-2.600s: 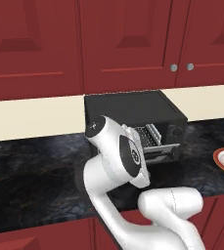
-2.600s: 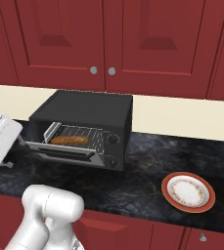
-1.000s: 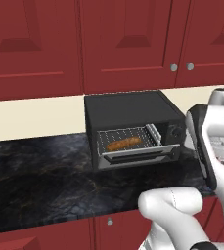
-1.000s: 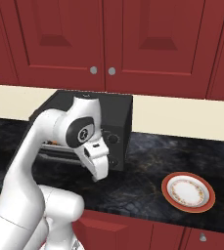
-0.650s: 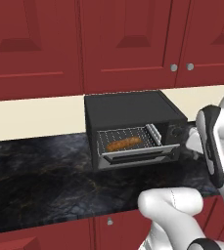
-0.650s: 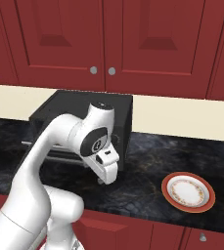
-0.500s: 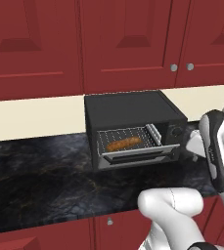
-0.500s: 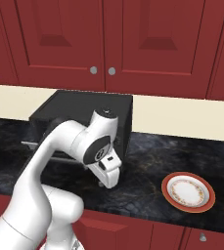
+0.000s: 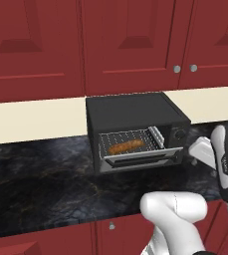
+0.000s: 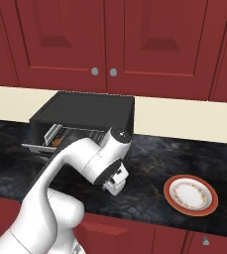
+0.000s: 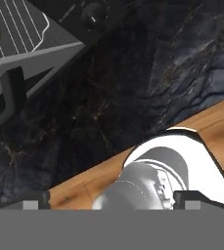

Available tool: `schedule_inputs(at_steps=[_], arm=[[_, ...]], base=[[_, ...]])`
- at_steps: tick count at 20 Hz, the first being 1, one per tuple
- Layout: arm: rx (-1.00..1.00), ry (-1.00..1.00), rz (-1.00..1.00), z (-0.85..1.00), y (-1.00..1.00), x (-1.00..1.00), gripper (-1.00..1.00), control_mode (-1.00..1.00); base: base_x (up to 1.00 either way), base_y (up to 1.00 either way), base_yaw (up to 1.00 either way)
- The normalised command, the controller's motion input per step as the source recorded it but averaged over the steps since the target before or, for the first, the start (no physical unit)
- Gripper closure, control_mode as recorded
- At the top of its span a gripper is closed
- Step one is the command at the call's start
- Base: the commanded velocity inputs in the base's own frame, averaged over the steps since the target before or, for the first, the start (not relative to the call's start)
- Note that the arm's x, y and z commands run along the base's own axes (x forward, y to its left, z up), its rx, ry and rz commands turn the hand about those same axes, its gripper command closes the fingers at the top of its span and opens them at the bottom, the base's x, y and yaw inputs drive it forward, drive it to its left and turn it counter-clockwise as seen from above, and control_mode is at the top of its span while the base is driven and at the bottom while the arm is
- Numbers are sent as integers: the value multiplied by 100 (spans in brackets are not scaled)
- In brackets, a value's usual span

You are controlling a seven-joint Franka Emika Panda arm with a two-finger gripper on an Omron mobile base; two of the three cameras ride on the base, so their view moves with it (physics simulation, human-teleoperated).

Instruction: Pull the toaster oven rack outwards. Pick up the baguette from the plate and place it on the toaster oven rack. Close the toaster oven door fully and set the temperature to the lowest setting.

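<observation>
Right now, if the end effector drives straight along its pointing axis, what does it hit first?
Most likely the black marble counter: the hand view centers on it. The open end effector holds nothing. The toaster oven door lies off to one side; depth is hard to judge.

Black toaster oven [image 9: 135, 112] on counter, door [image 9: 140, 160] open; baguette [image 9: 126, 146] lying on rack [image 9: 130, 142].

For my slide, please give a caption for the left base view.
Baguette lies on the pulled-out rack of the toaster oven, its door open.
</observation>
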Motion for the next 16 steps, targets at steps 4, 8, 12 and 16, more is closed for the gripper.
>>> schedule_inputs(at_steps=[4,8,12,16], arm=[[12,-23,8,-14,0,26,-100,-100],[13,-11,9,-22,0,26,-100,-100],[16,-4,13,-18,0,23,-100,-100],[16,-4,12,-5,0,20,-100,-100]], base=[[0,0,0],[0,0,0],[0,0,0],[0,0,0]])
